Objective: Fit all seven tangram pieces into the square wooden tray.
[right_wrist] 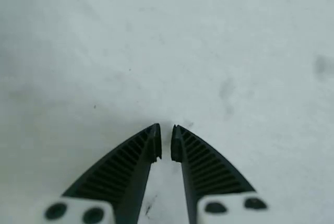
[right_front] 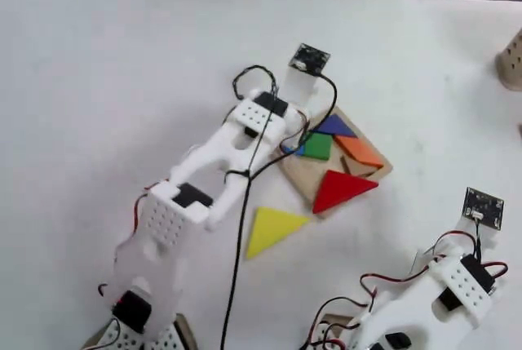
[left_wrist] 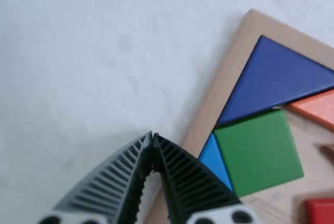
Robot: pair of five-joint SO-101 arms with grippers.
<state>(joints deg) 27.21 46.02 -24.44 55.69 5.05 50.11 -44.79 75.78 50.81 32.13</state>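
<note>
At centre frame, left gripper point(left_wrist: 153, 145): pinched closed, empty, beside tray point(right_front: 298, 172) rim; I'd guess nudging.
Right gripper point(right_wrist: 166, 139): all but closed, empty, parked lower right.
Yellow triangle point(right_front: 273, 228): outside tray, unplaced.

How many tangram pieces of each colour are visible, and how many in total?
dark blue piece: 1
light blue piece: 1
green piece: 1
orange piece: 1
red piece: 1
yellow piece: 1
brown piece: 1
Total: 7
</note>
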